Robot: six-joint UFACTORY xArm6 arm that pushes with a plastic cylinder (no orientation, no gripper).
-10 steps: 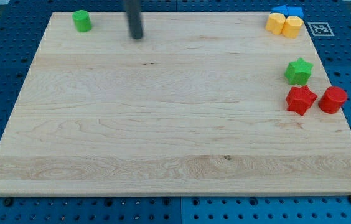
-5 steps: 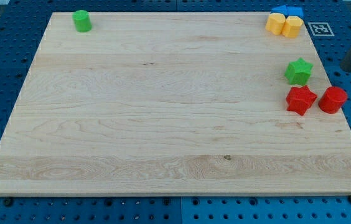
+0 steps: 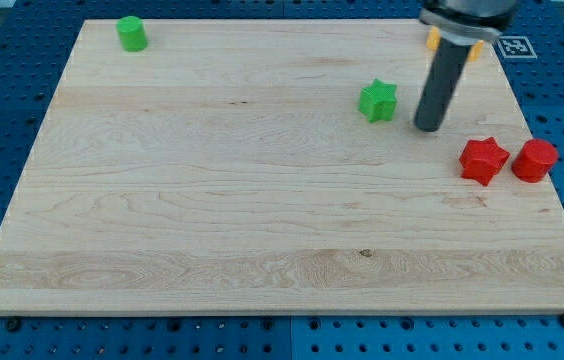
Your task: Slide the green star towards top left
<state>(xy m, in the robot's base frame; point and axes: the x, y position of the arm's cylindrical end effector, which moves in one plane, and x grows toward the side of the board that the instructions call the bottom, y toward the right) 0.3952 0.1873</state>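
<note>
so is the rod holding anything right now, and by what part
Nothing is held. The arm ends in a plain rod that only pushes. My tip stands on the board to the view's right of the green star, with a small gap between them.

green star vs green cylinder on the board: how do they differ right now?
Shape: the green star has points; the green cylinder is round. Place: the green star sits right of the board's middle, in its upper part; the green cylinder is at the top left corner. Neighbours: my tip stands just right of the green star, apart from it; the green cylinder stands alone. Both are the same green.
</note>
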